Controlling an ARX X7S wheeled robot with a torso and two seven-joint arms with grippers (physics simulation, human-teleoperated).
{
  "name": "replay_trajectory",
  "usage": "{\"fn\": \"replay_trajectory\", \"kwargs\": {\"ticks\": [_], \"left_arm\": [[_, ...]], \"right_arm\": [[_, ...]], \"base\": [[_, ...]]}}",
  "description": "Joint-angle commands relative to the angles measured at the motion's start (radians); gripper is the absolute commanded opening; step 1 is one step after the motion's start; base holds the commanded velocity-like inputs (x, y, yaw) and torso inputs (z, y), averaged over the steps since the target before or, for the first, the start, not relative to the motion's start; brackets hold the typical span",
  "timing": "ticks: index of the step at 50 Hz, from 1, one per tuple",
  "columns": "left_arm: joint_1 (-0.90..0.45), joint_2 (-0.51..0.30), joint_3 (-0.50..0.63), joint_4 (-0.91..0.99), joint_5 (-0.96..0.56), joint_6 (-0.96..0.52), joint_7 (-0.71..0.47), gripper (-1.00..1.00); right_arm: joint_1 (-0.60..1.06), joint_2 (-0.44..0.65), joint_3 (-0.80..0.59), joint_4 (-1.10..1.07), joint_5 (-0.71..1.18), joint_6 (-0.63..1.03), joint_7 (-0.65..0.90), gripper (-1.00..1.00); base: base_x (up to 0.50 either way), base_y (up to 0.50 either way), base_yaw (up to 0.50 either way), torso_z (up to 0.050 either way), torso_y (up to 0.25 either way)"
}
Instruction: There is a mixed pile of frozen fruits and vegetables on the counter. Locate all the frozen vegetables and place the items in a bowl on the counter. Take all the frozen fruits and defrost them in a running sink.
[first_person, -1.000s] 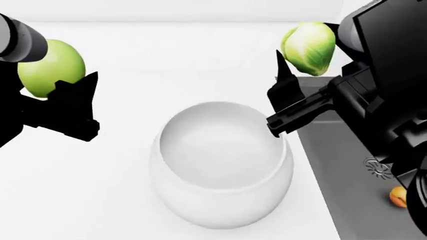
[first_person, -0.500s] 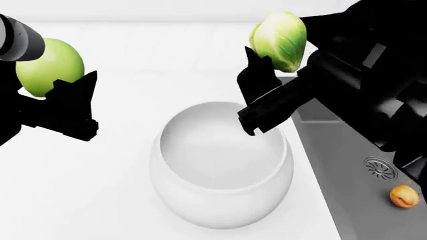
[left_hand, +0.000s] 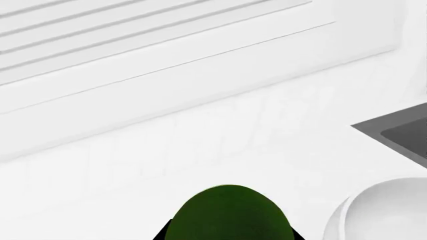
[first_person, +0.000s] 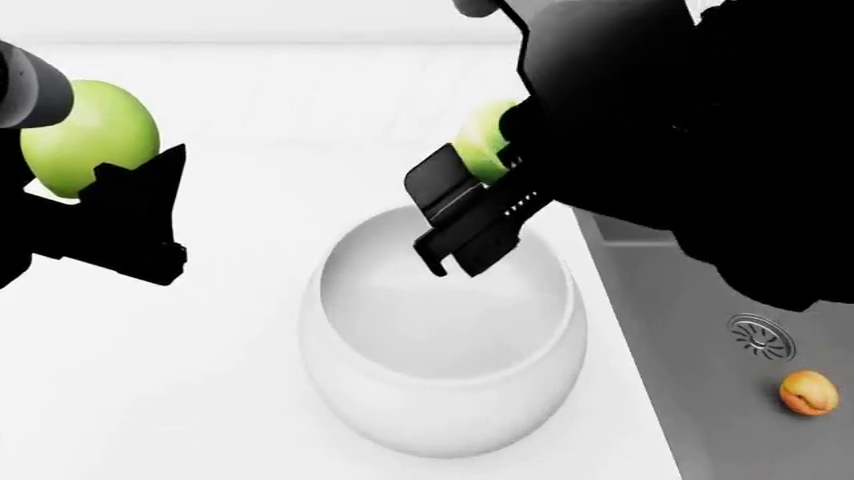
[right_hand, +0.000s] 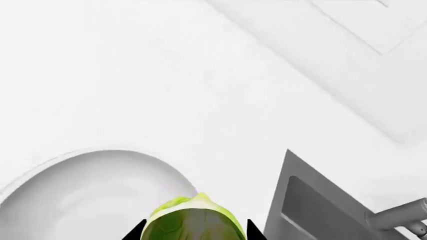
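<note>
White bowl (first_person: 441, 400) sits on the tabletop (first_person: 160, 380) just left of the sink (first_person: 694, 380); nothing visible inside it in head view. Sink holds the orange ball (first_person: 807, 392), lying near the round drain (first_person: 761, 337), apart from it. Right claw (first_person: 467, 215) hangs over the bowl's far rim w/ fingers angled down toward the opening, pinching the leafy sprout (first_person: 483, 140); head view shows only a sliver of it behind the black arm, while right wrist view shows the sprout (right_hand: 192, 222) clamped between two black finger tips, w/ bowl rim (right_hand: 100, 155), sink corner and grey faucet (right_hand: 400, 212) beyond. Left claw (first_person: 127, 215) is up at far left, well apart from bowl, closed on the smooth green ball (first_person: 83, 135); left wrist view shows it as a dark green dome (left_hand: 227, 215), bowl edge (left_hand: 347, 220) beside. Both items roundish; long axis can't tell. Cherry not seen.
</note>
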Motion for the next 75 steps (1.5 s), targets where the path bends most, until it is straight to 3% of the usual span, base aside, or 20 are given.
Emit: {"fn": "replay_trajectory", "kwargs": {"ticks": [1,23,46,75], "left_arm": [[0.008,0.011,0.000,-0.004,0.011,0.012,0.003,-1.00],[0.054,-0.004,-0.002,0.006,0.043,0.030,0.035,-1.00],[0.066,-0.007,-0.002,0.005,0.052,0.029,0.038,-1.00],[0.083,-0.009,-0.003,0.007,0.062,0.032,0.042,-1.00]], "right_arm": [[0.094,-0.119,-0.164,0.168,0.164,0.100,0.042,-1.00],[0.024,-0.223,-0.175,0.273,0.117,0.117,-0.029,-1.00],[-0.122,-0.194,-0.171,0.265,0.026,0.056,-0.086,-1.00],[-0.152,-0.193,-0.207,0.259,0.032,0.052,-0.094,-1.00]], "base": [[0.00,0.00,0.00,0.000,0.000],[0.00,0.00,0.00,0.000,0.000],[0.00,0.00,0.00,0.000,0.000],[0.00,0.00,0.00,0.000,0.000]]}}
